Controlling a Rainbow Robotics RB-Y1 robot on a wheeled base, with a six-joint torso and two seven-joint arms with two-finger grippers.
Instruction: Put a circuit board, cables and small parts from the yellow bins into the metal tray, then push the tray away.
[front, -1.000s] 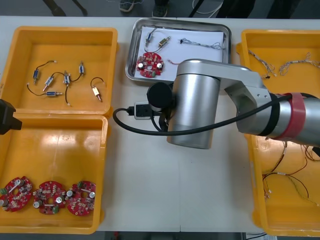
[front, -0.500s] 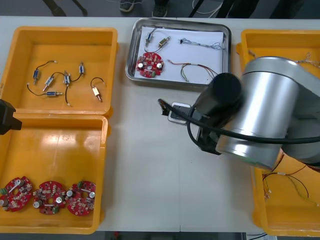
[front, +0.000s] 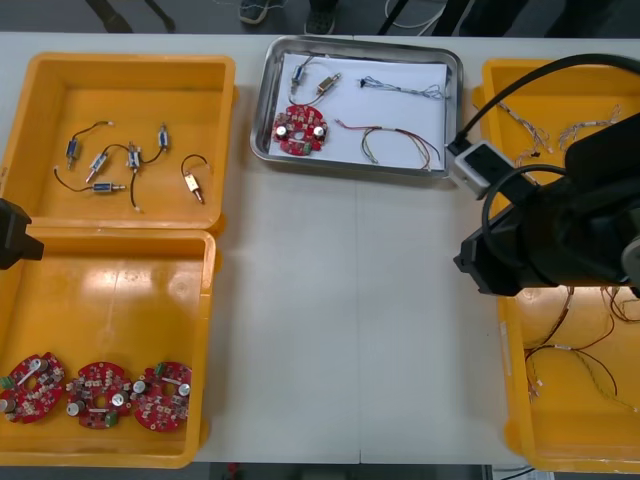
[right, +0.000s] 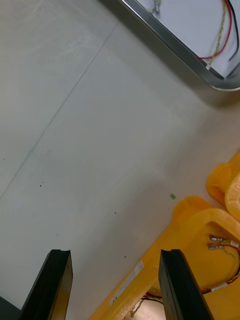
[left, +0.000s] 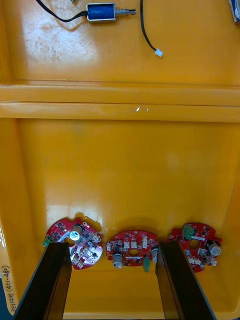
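Tray: metal tray (front: 262, 120) sits at the far middle of the worktop (front: 350, 320), white inside, with yellow bins on either side.
Tray contents: one red circuit board (front: 300, 130) lies at the tray's near left. Small metal parts (front: 326, 84) lie just beyond it. A blue and white cable (front: 402, 88) runs along the far right, and a red and yellow cable (front: 392, 142) lies across the near right.
Right claw: right claw (right: 115, 255) is released, fingers apart with nothing between them. It hangs over bare worktop beside the rim of the near right bin (right: 200, 220). The tray's corner lies ahead of the fingers, apart from them.
Right arm: its dark bulk lies over the inner edge of the right-hand bins.
Left claw: left claw (left: 112, 245) is released, with nothing gripped. It hangs above the near left bin (front: 110, 300), over its row of three spare boards (left: 132, 247).
Far left bin: far left bin (front: 130, 62) holds loose metal parts with black leads (front: 100, 162).
Far right bin: far right bin (front: 540, 68) holds twisted cables (front: 590, 128).
Near right bin: red and yellow wires (front: 580, 365) lie on its floor.
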